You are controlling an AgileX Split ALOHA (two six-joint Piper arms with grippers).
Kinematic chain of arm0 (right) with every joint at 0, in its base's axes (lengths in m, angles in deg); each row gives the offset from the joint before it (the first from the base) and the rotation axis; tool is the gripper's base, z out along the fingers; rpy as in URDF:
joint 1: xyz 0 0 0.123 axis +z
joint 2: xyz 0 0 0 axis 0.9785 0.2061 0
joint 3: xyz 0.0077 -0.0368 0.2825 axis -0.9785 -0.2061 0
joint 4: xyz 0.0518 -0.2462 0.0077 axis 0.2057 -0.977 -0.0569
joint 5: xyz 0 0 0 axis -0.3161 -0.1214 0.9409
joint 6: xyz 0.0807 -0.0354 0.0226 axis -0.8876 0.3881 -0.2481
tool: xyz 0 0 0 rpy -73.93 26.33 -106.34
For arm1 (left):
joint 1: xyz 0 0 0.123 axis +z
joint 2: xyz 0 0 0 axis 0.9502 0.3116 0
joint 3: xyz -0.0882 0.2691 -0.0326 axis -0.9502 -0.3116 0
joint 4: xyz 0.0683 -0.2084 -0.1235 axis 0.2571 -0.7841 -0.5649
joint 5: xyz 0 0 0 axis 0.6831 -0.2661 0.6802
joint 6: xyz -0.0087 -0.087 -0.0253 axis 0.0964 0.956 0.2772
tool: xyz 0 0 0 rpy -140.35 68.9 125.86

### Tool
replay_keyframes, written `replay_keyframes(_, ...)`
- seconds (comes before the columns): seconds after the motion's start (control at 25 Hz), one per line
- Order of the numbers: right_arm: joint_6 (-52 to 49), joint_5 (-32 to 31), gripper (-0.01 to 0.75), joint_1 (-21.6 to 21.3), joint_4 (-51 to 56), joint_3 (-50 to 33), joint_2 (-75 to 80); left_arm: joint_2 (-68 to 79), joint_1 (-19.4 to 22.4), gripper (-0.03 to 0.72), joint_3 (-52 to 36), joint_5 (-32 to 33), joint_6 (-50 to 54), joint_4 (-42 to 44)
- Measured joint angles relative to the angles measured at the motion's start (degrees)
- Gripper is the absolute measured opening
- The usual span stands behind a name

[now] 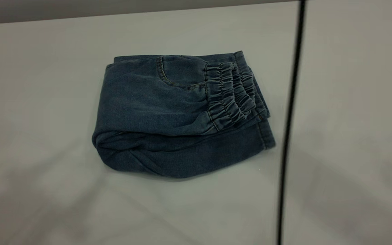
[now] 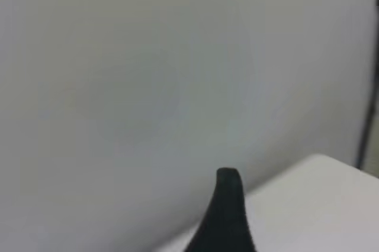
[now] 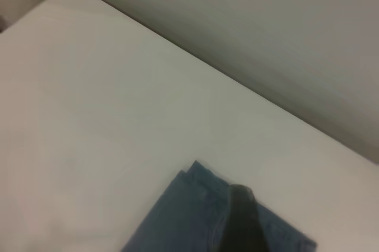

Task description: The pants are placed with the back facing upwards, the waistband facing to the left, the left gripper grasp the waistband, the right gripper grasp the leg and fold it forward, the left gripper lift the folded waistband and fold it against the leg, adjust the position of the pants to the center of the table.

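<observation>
The pants (image 1: 182, 115) lie folded near the middle of the tabletop (image 1: 46, 85), waistband (image 1: 231, 93) doubled over the leg (image 1: 196, 154), so both folds look done; neither gripper's fingers can be judged

Both end effectors mostly out of frame

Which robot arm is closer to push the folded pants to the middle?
Probably the right arm: its wrist view looks down on the pants on the table. The left wrist view shows only wall and a table corner. Neither gripper shows in the exterior view.
</observation>
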Motion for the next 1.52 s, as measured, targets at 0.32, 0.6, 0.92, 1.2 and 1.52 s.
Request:
replay_keyframes(0.32,-0.3,0.1,0.444,0.0,-1.3,-25.2,-25.5,-11.3,0.0,0.572,-1.8,19.2,35.1,29.7)
replay_keyframes(0.6,-3.6,6.5,0.444,-0.1,-1.4,-49.8,-47.4,-18.4,0.0,0.541,-4.0,39.3,57.2,48.1)
replay_keyframes(0.92,-7.6,8.8,0.444,-0.1,-1.6,-76.1,-69.1,-31.1,0.0,0.509,-6.6,48.2,66.2,51.5)
replay_keyframes(1.2,-6.7,8.6,0.444,-0.1,-0.1,-89.7,-84.2,-39.2,0.0,0.509,-12.2,48.1,67.3,51.4)
replay_keyframes(1.52,-4.9,6.6,0.444,-0.1,1.2,-95.5,-92.3,-39.4,0.0,0.509,-16.3,43.3,66.9,54.8)
